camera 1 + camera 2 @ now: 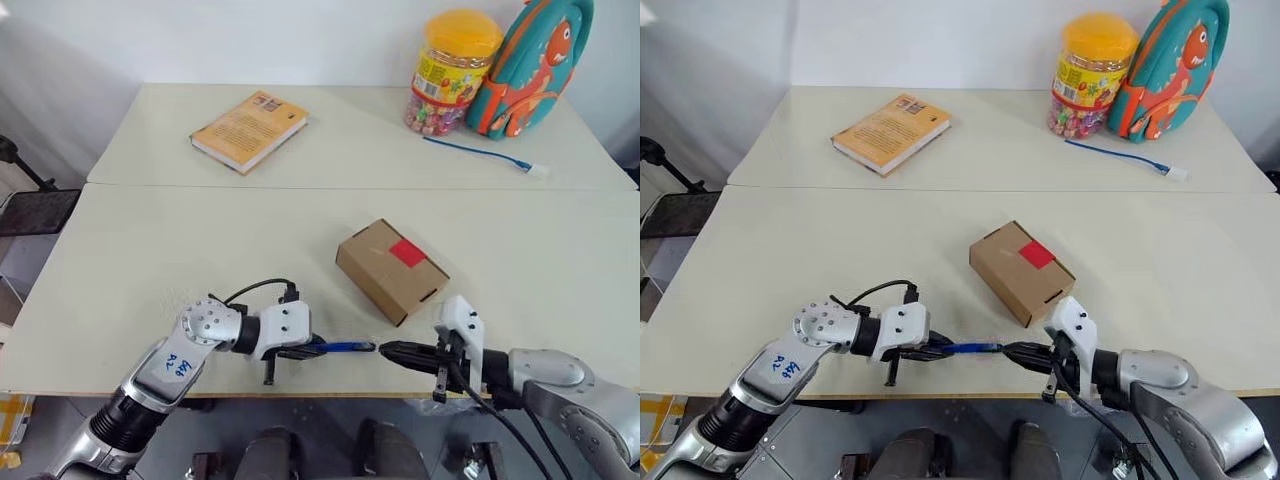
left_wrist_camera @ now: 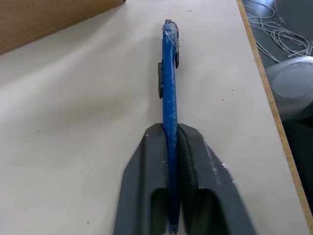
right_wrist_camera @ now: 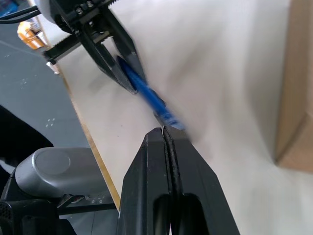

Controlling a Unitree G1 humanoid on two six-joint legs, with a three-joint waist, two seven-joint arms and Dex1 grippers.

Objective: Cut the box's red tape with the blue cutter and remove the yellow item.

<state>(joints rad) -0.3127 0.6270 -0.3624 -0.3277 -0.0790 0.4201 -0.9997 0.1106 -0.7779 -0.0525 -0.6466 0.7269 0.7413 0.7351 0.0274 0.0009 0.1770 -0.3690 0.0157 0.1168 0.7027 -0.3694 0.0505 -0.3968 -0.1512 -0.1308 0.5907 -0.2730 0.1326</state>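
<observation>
You are clamping the blue cutter [image 1: 345,347] in your left gripper [image 1: 312,349], right gripper [image 1: 392,351] pinched shut at its tip; next, let the cutter down on the table.

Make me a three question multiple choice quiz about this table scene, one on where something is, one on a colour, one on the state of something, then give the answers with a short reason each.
1. Where does the book lie?
A. on top of the box
B. on the far left part of the table
C. beside the robot's right arm

2. What colour is the patch of tape on the box?
A. green
B. white
C. red

3. What is the left end effector doing?
A. clamped on the blue cutter
B. wide open over the box
C. gripping the candy jar

Answers
1. B: the book sits on the table at the back left, far from the box.
2. C: a red square shows on the box's top face.
3. A: the left wrist view shows the blue cutter pinched between its fingers.
</observation>
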